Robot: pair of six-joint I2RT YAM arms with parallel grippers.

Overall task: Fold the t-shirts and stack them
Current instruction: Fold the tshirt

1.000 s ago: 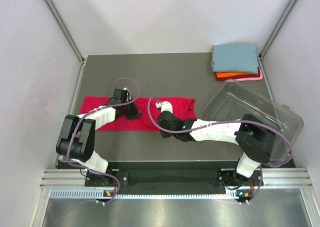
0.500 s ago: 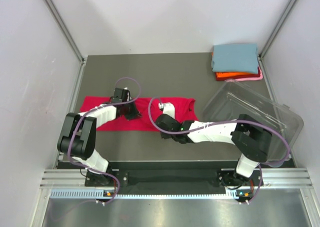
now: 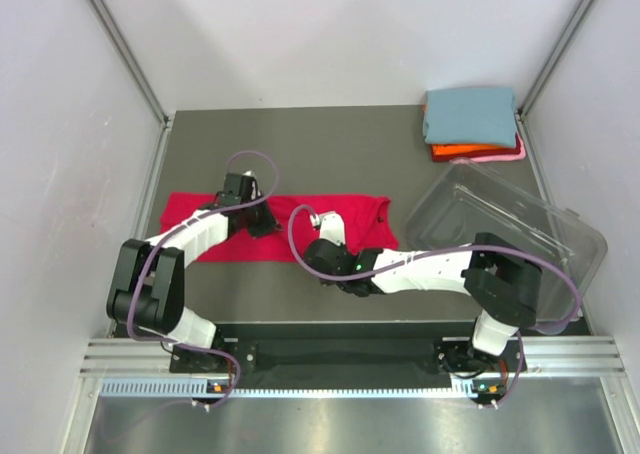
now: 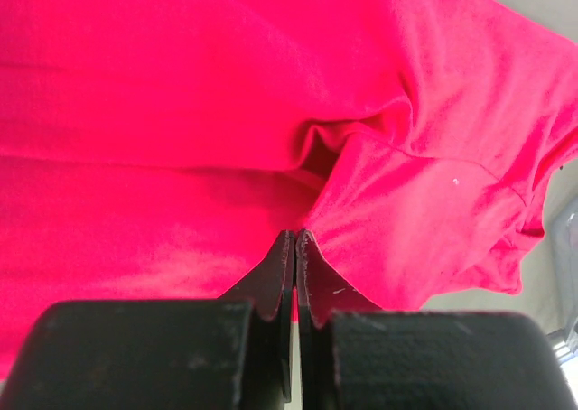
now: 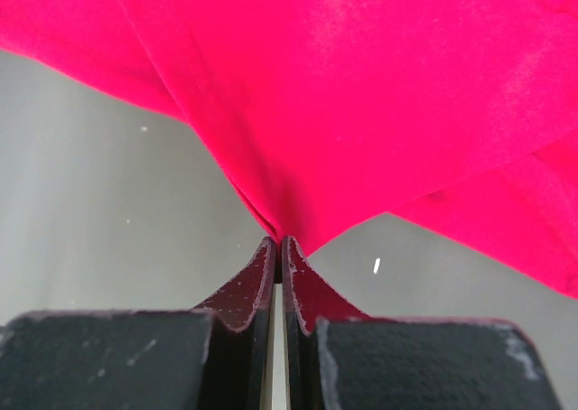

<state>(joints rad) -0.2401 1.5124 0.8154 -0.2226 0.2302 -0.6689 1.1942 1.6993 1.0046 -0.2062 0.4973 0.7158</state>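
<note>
1. The crimson red t-shirt (image 3: 225, 242) lies as a long band running left to right across the near half of the table (image 3: 330, 144). It is flattened out, with a few creases.
2. In my left wrist view, the left gripper (image 4: 295, 238) has its jaws clenched together, with a pucker of the red cloth nipped at their tips. Folds radiate up and to the right from that spot. From above, this arm reaches onto the shirt's left-middle part.
3. In the right wrist view, the right gripper (image 5: 279, 241) has its jaws pressed tight on an edge of the same shirt. The cloth rises into a peak where it is pinched, and bare table shows on either side of it.
4. From overhead, the right arm stretches across from its base to the shirt's middle, near the front hem.
5. The other shirts sit folded in a pile at the far right corner. The dusty blue-grey t-shirt (image 3: 470, 114) is on top, the orange t-shirt (image 3: 455, 152) is under it, and the pale pink t-shirt (image 3: 500, 158) peeks out at the bottom.
6. A clear plastic tub (image 3: 510, 234) lies tilted on the right, just beside the red shirt's right end.
</note>
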